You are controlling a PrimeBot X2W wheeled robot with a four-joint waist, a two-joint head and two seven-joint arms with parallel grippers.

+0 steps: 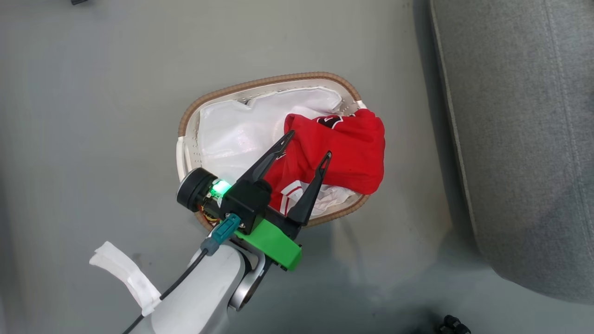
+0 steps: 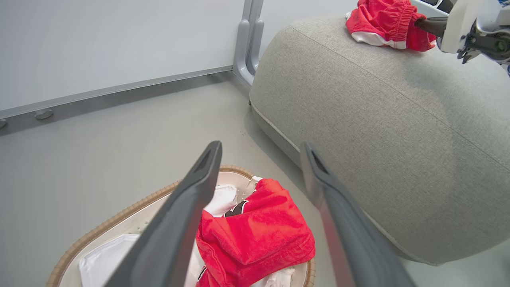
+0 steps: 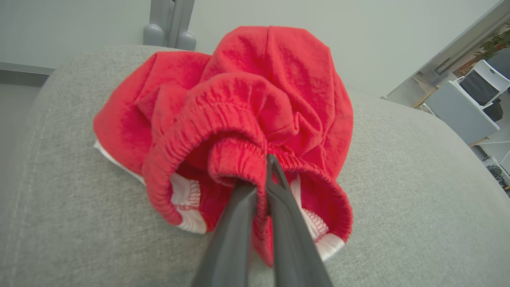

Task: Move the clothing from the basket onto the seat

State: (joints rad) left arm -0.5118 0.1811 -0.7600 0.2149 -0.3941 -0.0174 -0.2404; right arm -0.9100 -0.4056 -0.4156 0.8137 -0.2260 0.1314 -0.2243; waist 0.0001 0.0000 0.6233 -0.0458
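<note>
Left hand (image 1: 310, 143) hovers above the basket (image 1: 260, 85), its 2 fingers spread wide over a crumpled red jersey (image 1: 352, 148) with black numbers, lying at the basket's right side. Right hand (image 3: 261, 175), fingers clamped on the elastic band of another red garment (image 3: 247, 79), holds it bunched on the grey seat (image 3: 398, 179).
</note>
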